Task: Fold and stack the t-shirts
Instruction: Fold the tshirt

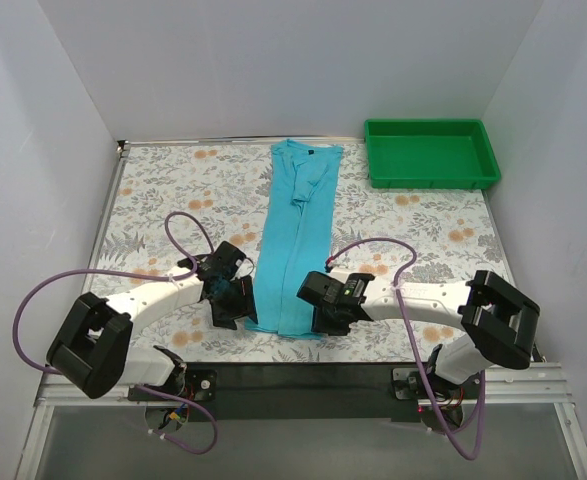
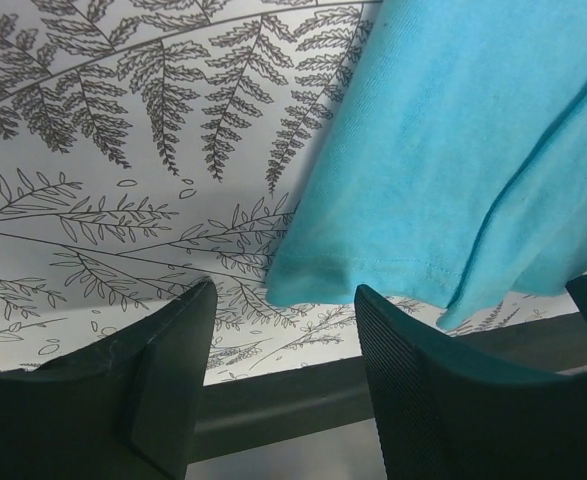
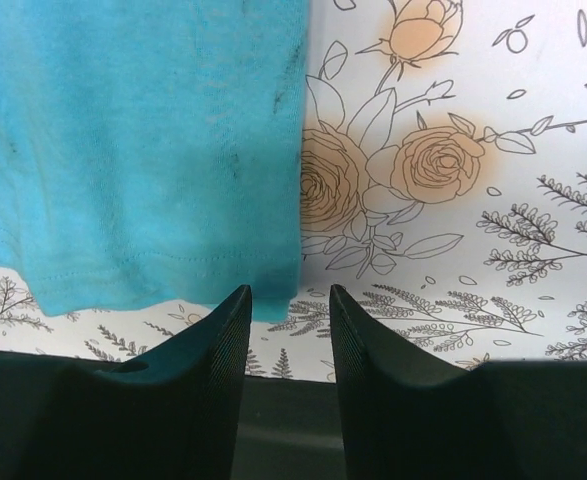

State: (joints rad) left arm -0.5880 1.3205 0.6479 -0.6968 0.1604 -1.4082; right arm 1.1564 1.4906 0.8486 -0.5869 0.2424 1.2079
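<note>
The turquoise-blue t-shirt (image 1: pixel 295 235) lies folded into a long narrow strip down the middle of the table, collar at the far end. My left gripper (image 1: pixel 235 308) is open and empty beside the strip's near left corner; in the left wrist view the hem (image 2: pixel 373 275) lies just beyond the open fingers (image 2: pixel 413 370). My right gripper (image 1: pixel 325 320) is open and empty at the near right corner; in the right wrist view the shirt's corner (image 3: pixel 263 290) sits just past my left finger (image 3: pixel 218 340).
A green plastic tray (image 1: pixel 431 152) stands at the far right corner. The floral tablecloth (image 1: pixel 173 190) covers the table. A black rail (image 1: pixel 293 375) runs along the near edge just below both grippers. White walls close in the sides and back.
</note>
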